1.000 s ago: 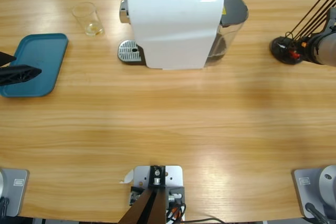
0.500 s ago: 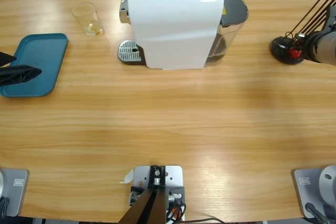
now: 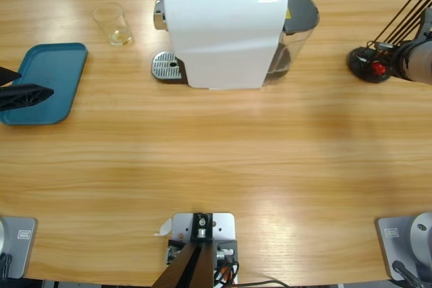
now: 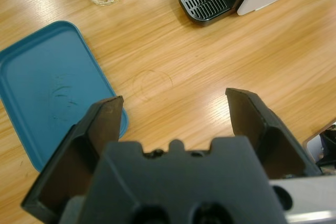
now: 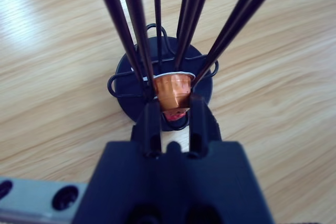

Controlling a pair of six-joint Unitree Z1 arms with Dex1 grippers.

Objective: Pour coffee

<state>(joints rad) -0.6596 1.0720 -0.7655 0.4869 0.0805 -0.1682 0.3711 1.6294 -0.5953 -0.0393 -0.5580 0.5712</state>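
**benchbot:** So where's the coffee? All that shows is a thin amber film at the bottom of the clear glass (image 3: 113, 23), far left on the table (image 3: 216, 146), left of the coffee machine (image 3: 223, 28). No real pour yet by the look of it. The drip grate (image 3: 167, 67) under the spout is bare.

**z1_tinkerer:** Yeah, the action is over at the right edge. The right gripper (image 5: 170, 109) has its jaws closed in on a copper capsule (image 5: 172, 89) sitting in the wire capsule rack (image 3: 370, 64). It looks pinched at the capsule's lower body, though whether it's firmly clamped is hard to say.

**benchbot:** That capsule is probably light, thin foil, easy to dent, and a bit slick with that tapered shape. Holding it just under the rim seems safest, gentle squeeze.

**z1_tinkerer:** The black rods (image 5: 137, 30) fan up tight on both sides of it, so it likely has to come out straight back toward the gripper, no twisting. The rack itself could tip if it gets snagged.

**benchbot:** And the left gripper (image 4: 173, 111)?

**z1_tinkerer:** Jaws spread wide, holding nothing, hanging over the near-right edge of the blue tray (image 4: 44, 82). The glass is fragile and smooth, best grabbed around the middle of its wall.

**benchbot:** Plenty of open wood across the near half of the table. The machine is the only big thing to steer around.
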